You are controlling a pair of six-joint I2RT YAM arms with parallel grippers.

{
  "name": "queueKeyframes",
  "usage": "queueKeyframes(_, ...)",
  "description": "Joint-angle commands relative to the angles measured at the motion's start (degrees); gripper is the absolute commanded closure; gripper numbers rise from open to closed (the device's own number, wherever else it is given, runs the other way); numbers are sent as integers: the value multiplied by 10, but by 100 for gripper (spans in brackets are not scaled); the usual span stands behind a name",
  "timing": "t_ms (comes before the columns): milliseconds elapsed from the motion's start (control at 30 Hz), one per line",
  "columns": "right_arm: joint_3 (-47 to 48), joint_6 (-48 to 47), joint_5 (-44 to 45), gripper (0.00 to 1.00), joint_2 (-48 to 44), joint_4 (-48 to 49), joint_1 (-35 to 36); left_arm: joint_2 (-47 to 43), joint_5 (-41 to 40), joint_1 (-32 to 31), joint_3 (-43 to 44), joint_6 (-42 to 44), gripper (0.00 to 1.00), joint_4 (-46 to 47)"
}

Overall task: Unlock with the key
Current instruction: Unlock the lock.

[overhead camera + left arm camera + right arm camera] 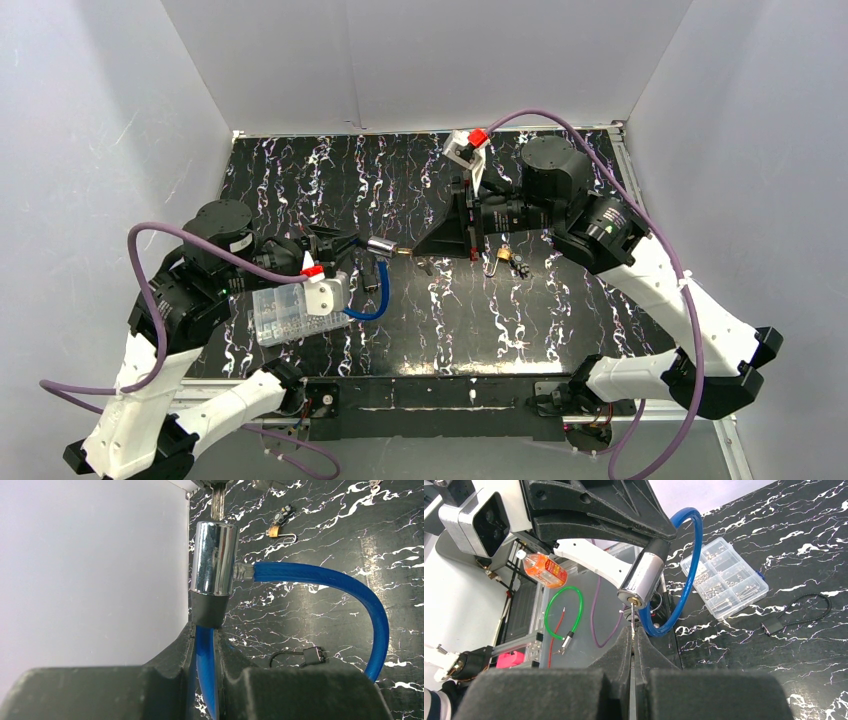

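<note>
From above, my left gripper (352, 250) is clamped on the blue cable lock (378, 248), holding it over the desk (560, 320) left of centre. My right gripper (425, 247) faces it, pinching the key (405, 252). A brass padlock (504, 258) lies near the right gripper, and a clear parts box (290, 313) lies by my left wrist.

Left wrist: the cable runs between my closed fingers, and the key is at the far end of the lock's chrome body.

Right wrist: my fingers press together on the key. Its tip meets the lock's end face, but I cannot tell how deep it sits.
</note>
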Motion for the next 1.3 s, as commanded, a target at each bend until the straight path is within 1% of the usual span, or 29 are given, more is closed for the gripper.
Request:
queueKeyframes(0,-5,12,-12,99,4,42,-4,-8,13,0,3,5,100,21)
queueKeyframes(467,-11,24,-16,99,13,55,-4,-10,14,0,4,6,100,21)
queueKeyframes(567,-11,28,-8,99,20,59,-3,-6,13,0,8,5,100,21)
queueKeyframes(700,-18,35,24,99,24,55,-4,-1,-1,0,17,-1,100,22)
queueKeyframes(900,-59,47,85,99,2,89,-4,2,-18,0,16,-3,100,22)
queueKeyframes(967,-80,57,95,99,-9,114,-4,3,-18,0,17,-4,100,22)
queueKeyframes(1033,-100,71,88,99,-16,146,-4,4,-15,0,17,-4,100,22)
queueKeyframes(1267,-121,99,53,99,-19,214,-2,8,2,0,21,-6,100,22)
